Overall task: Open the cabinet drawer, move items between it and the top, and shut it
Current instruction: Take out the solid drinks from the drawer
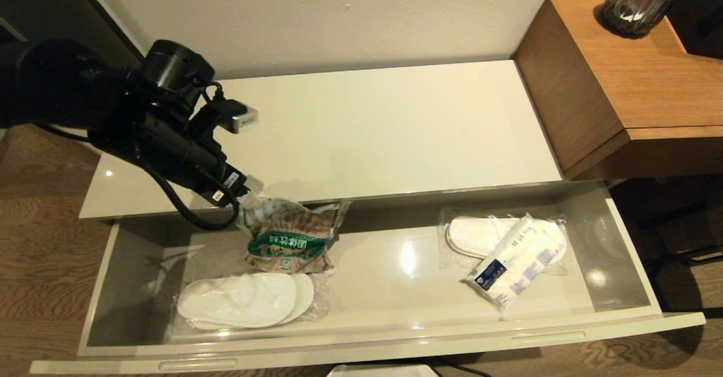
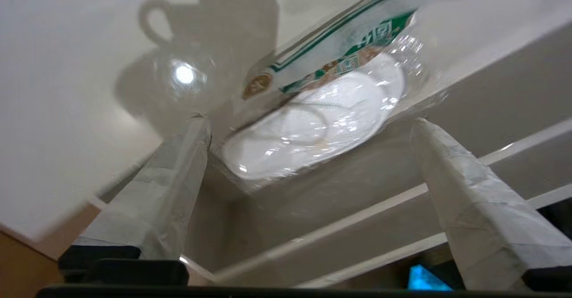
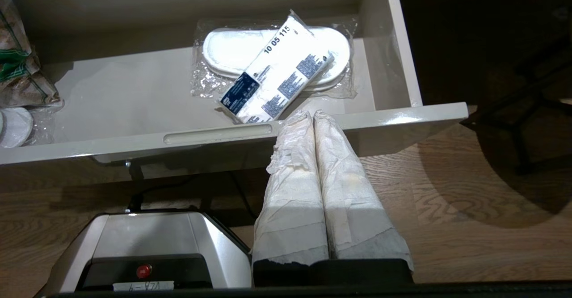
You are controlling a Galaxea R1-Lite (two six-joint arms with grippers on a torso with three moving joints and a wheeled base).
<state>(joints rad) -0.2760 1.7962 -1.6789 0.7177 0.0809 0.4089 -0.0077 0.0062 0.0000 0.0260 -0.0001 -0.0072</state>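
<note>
The cabinet drawer [image 1: 395, 340] stands pulled out below the cream top [image 1: 384, 122]. The clear snack bag with a green band [image 1: 291, 235] lies tilted at the drawer's back left, partly over one wrapped slipper pair. My left gripper [image 1: 250, 194] hovers open at the bag's upper corner; in the left wrist view its fingers [image 2: 178, 177] stand wide apart with the bag [image 2: 339, 52] beyond their tips and nothing between them. The white tissue pack with a blue label [image 1: 517, 261] [image 3: 277, 81] rests on the right slipper pair. My right gripper [image 3: 313, 115] is shut and empty, just in front of the drawer's front panel [image 3: 402, 117].
Wrapped white slippers lie at the drawer's front left [image 1: 243, 300] and back right [image 1: 480, 235]. A taller brown wooden desk [image 1: 638, 72] with a dark vase [image 1: 638, 4] adjoins the top on the right. The robot's base [image 3: 147, 240] sits on the wooden floor below the drawer.
</note>
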